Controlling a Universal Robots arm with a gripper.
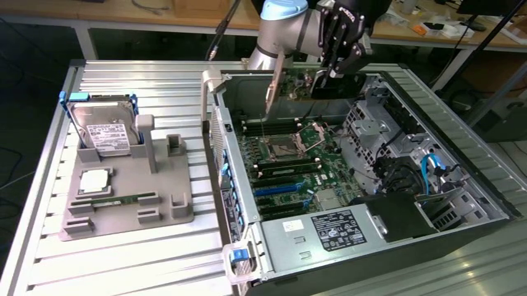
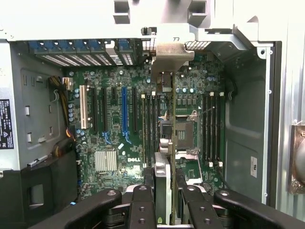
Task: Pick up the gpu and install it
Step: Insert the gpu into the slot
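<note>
gpu (image 1: 303,87) with matt silver metal bracket (image 1: 276,86), ribbed metal table (image 1: 132,259), matt grey plastic tray (image 1: 123,206)

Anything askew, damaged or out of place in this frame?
Nothing stands out. The thin black expansion card with silver end bracket hangs upright in the pincer above the open grey computer case, not yet seated; the green motherboard looks intact.

A ribbed metal bench (image 1: 123,265) fills the near scene; far behind runs a cluttered wooden desk (image 1: 107,15), with dark floor (image 1: 23,86) at left.
</note>
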